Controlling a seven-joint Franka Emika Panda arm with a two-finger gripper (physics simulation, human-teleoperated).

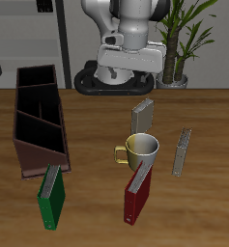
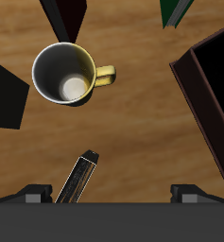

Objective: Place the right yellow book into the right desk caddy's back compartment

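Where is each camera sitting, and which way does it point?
Exterior view: in front and above, looking down at the table, caddy and books; the arm's pale body shows at the back.
Wrist view: on the tool, looking straight down; its dark fingertips show.
Shared: the mug, the grey-yellow book and the caddy.

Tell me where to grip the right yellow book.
The right yellow book stands upright behind the mug, narrow top edge up. Come straight down and pinch that top edge across its thin width, a finger on each cover.
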